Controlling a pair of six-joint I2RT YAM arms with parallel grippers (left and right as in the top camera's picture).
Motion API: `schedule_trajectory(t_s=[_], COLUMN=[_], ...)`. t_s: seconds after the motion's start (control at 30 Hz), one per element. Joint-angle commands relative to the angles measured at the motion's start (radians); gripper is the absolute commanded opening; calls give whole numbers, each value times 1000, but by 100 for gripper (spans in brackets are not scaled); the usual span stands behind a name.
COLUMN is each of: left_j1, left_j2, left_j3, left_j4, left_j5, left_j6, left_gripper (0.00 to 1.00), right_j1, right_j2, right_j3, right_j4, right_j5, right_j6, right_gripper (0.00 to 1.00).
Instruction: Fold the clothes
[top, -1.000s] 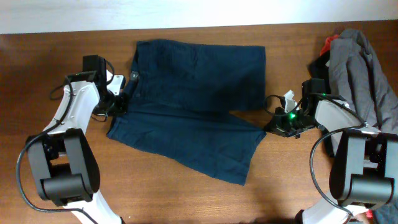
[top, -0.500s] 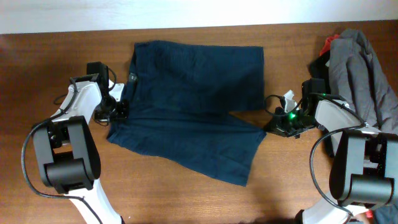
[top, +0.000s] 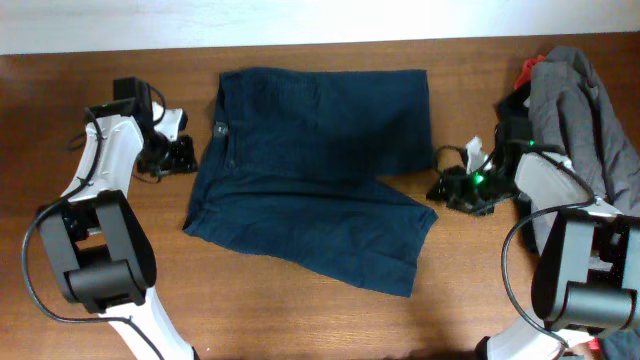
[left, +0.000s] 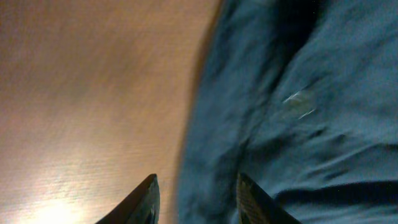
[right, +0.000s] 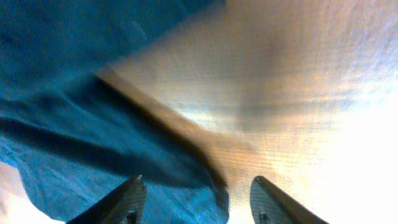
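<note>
The dark navy shorts (top: 310, 170) lie flat in the middle of the table, waistband to the left and two legs to the right. My left gripper (top: 186, 155) sits just off the waistband edge, open. In the left wrist view the shorts (left: 298, 93) fill the right side. Their edge runs between the spread fingers of the left gripper (left: 198, 200), which clamp nothing. My right gripper (top: 445, 188) stands open by the lower leg's hem. In the right wrist view the shorts (right: 74, 93) lie loose under the right gripper (right: 198, 202), with bare wood on the right.
A pile of other garments lies at the far right edge: a grey garment (top: 580, 110) with a bit of red cloth (top: 527, 70) behind it. A white wall strip (top: 300, 20) runs along the table's back edge.
Both grippers have opened and let go of the shorts. The left arm has drawn back to the left and the right arm slightly to the right. The shorts shifted a little rightward.
</note>
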Motion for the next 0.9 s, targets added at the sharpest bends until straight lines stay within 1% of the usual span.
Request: schedule_trajectory(t_s=[0.0, 0.1, 0.23, 0.37, 0.63, 0.87], left_j1=[-14, -35, -70, -103, -127, -127], left_j2=[12, 30, 78, 120, 133, 140], left_j3=[6, 6, 6, 6, 6, 6], left_j4=[39, 77, 134, 212, 335, 341], left_j5=[161, 165, 179, 190, 189, 171], left_j6=[27, 26, 27, 26, 17, 14], left_gripper=[42, 41, 42, 43, 43, 43], right_j1=[-4, -4, -4, -4, -3, -4], right_j2=[-8, -8, -6, -6, -6, -6], right_j3=[84, 119, 121, 121, 121, 121], right_j4=[4, 30, 119, 159, 138, 128], right_j5=[-6, -5, -2, -2, -2, -2], right_j6=[-9, -2, 36, 66, 66, 66], right_gripper=[66, 68, 68, 68, 66, 66])
